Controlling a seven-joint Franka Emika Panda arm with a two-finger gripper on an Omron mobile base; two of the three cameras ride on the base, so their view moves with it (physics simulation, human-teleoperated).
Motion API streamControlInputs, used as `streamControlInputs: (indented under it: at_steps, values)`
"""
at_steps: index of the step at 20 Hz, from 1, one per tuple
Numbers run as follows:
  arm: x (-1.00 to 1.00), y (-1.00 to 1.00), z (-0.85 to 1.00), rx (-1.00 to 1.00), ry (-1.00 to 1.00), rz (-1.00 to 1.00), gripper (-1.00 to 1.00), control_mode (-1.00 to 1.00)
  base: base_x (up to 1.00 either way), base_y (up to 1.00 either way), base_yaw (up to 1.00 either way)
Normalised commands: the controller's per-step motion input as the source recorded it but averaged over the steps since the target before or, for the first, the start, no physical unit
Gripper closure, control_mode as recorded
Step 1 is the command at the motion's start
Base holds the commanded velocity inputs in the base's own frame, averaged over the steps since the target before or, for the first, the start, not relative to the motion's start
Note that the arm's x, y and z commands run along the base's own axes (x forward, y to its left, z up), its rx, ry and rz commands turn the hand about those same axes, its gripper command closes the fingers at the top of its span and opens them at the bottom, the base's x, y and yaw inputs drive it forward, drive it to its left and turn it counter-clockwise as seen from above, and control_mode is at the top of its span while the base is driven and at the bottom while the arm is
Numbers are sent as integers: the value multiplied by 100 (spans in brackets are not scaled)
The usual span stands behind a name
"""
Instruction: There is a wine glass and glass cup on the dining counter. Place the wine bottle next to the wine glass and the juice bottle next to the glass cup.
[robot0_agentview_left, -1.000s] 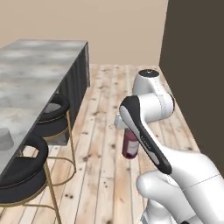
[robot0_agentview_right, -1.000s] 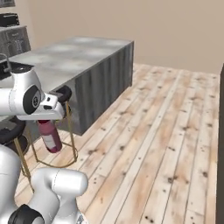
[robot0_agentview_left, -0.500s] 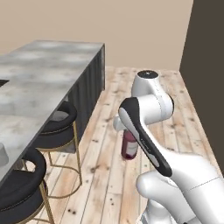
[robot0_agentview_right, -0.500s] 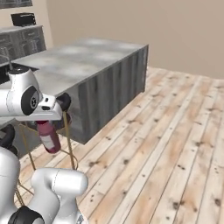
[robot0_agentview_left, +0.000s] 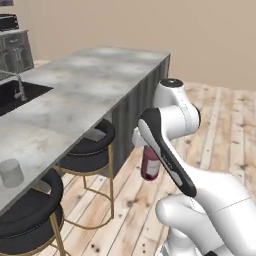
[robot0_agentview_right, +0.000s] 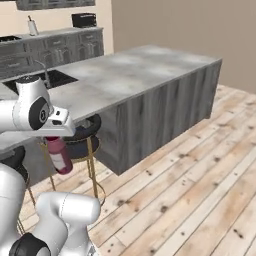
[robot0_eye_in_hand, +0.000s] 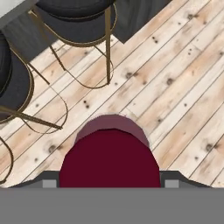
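Clearly, end effector (robot0_agentview_right: 56, 134) clamps capped juice bottle (robot0_agentview_right: 59, 155) aloft.

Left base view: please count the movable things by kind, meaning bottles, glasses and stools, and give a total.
Bottles: 1, the juice bottle in the claw.
Glasses: 1, the glass cup on the dining counter.
Stools: 2, near stool, far stool.
Total: 4

The white arm rises from the base, folds at the elbow and points its hand downward. The gripper (robot0_agentview_left: 146, 148) is clamped on the juice bottle (robot0_agentview_left: 150, 165), which hangs upright from the fingers above the floor.
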Motion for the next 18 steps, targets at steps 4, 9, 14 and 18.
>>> streamControlInputs:
  at_steps: [4,9,14,18]
  values:
    - [0,0,0,0,0,0,100,100,59,-4,60]
    - [0,0,0,0,0,0,100,100,62,-7,54]
    - [0,0,0,0,0,0,100,100,64,-8,52]
    - [0,0,0,0,0,0,100,100,67,-8,43]
